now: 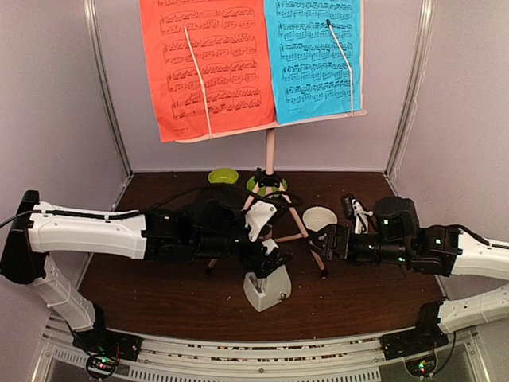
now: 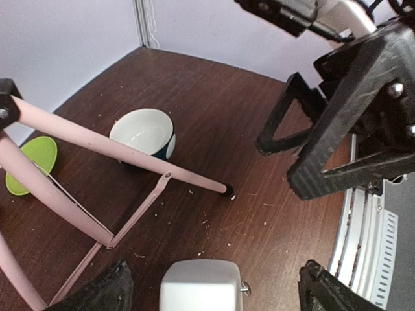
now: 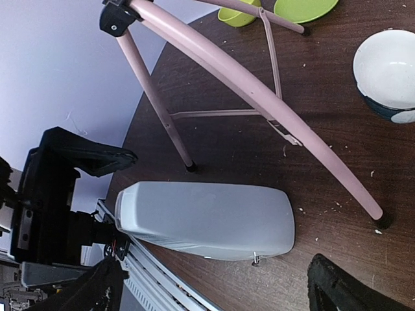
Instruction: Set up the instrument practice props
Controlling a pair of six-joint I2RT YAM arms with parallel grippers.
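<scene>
**Top external view: metronome is down, both claws are wide open**

Nearest the arms, the little grey metronome (image 1: 266,291) stands upright on the brown counter (image 1: 151,294), in the near middle. The left claw (image 1: 269,256) hangs right over it. In the left wrist view its two fingers (image 2: 104,291) are spread wide, one on each side of the metronome's top, with a gap on both sides. It holds nothing. The right claw (image 1: 332,243) is just to the right. It is wide open and empty too, and it points at the metronome.

A bit farther back are the pink legs of the music stand (image 1: 270,151). One foot sits just beside the metronome, and another is close under the right claw. The white bowl (image 1: 318,216) sits near the right claw. The green bowl (image 1: 223,176) and green plate (image 1: 256,185) are at the far side, behind the legs.

Farthest back and high up, the red sheet (image 1: 211,64) and blue sheet (image 1: 314,56) hang side by side on the stand, each under a thin wire.

I think the danger is bumping. If the left claw pulls away crooked, a finger could catch the metronome and tip it over. If either arm swings into a pink leg, the stand could wobble or fall, and the sheets could slide off.
</scene>
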